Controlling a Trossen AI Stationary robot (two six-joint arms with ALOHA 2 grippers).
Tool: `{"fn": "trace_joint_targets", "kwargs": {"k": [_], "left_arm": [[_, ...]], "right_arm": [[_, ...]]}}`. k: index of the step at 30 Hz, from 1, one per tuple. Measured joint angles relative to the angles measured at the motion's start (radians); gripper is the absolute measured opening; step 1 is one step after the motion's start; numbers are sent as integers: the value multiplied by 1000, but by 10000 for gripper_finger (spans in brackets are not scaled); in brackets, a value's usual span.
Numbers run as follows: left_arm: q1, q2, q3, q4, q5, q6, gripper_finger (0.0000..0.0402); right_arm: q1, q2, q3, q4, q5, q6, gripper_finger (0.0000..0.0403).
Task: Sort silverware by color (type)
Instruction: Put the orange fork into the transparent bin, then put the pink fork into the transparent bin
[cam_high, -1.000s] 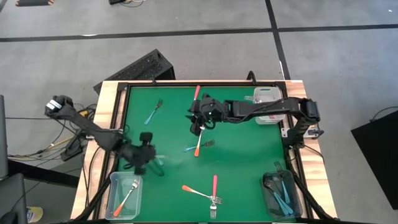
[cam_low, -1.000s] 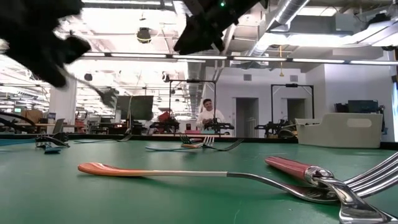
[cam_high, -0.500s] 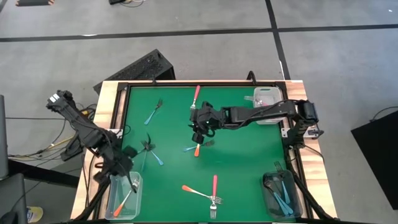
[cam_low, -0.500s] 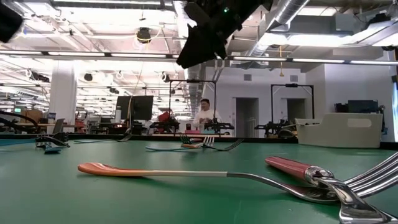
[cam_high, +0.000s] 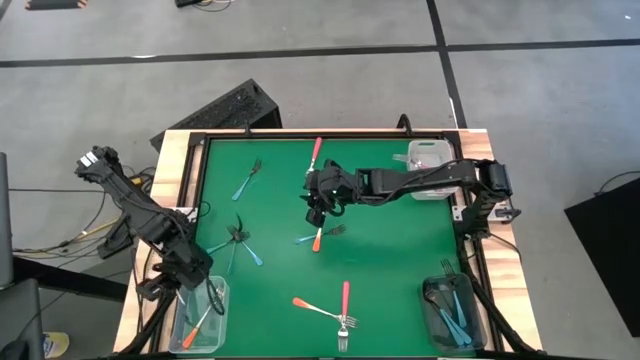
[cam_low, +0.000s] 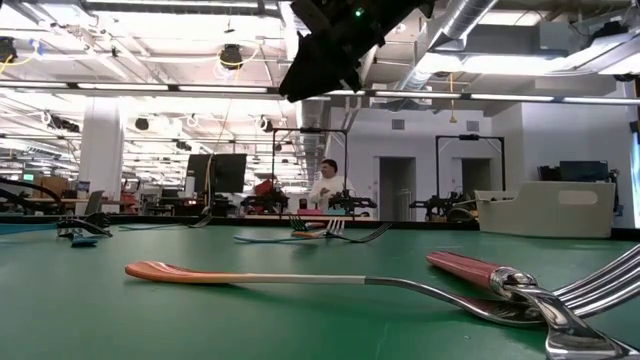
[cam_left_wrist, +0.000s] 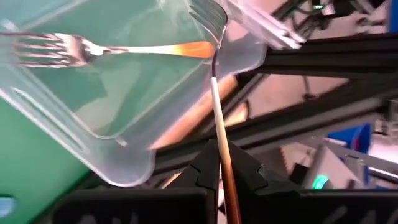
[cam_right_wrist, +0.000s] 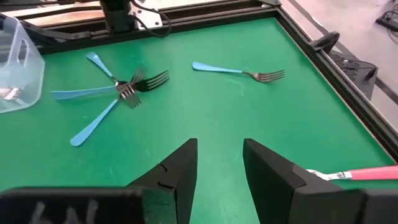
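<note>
My left gripper (cam_high: 192, 283) hangs over the clear bin (cam_high: 182, 338) at the table's near left corner, shut on an orange-handled fork (cam_left_wrist: 216, 99). A second orange fork (cam_left_wrist: 93, 48) lies flat in that bin. My right gripper (cam_high: 320, 196) is open above the middle of the table and touches nothing. An orange fork (cam_high: 318, 238) crossed with a blue one lies just near of it. Three blue forks (cam_right_wrist: 118, 90) lie fanned out with their tines together. One more blue fork (cam_right_wrist: 239, 71) and a pink fork (cam_high: 316, 150) lie farther off. My left gripper pinches the orange fork by its handle (cam_left_wrist: 222, 167) between the two fingers, and the handle runs along them. The fork sticks out ahead of the fingertips, lifted clear, with its tines (cam_left_wrist: 208, 14) over the bin. The fingers slant down from the far left.
An orange fork (cam_high: 312, 307) and a pink fork (cam_high: 346, 298) cross near the near edge. A bin (cam_high: 448, 310) at the near right holds blue forks; another bin (cam_high: 430, 160) sits at the far right. A raised black frame (cam_high: 330, 134) edges the green mat.
My left gripper has swung from the fanned blue forks toward the near left corner and now stands over the bin, carrying the orange fork. The blue forks it covered show again, lying where they were. My right gripper has stayed almost still.
</note>
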Motion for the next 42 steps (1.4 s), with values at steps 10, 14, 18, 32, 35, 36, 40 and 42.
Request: {"fn": "trace_joint_targets", "kwargs": {"k": [10,14,18,32,35,36,40,42], "left_arm": [[0,192,0,1,-11,36,0],[0,226,-1,-5,3,51,0],[15,225,-1,-5,-27,50,0],[55,214,-1,6,-224,-143,105],[56,198,-1,-49,-149,-125,140],[56,190,-1,-79,-116,-112,149],[55,121,-1,-79,-123,-98,164],[56,66,-1,-20,-203,-81,163]], "right_arm": [[9,0,0,-21,-1,-1,155],[20,0,0,-55,-2,-3,155],[18,0,0,-68,-2,-16,155],[32,0,0,-81,-2,-22,155],[28,0,0,-82,-1,-26,155],[24,0,0,-84,0,-26,155],[5,0,0,-157,1,48,155],[-6,0,0,-251,1,112,155]]}}
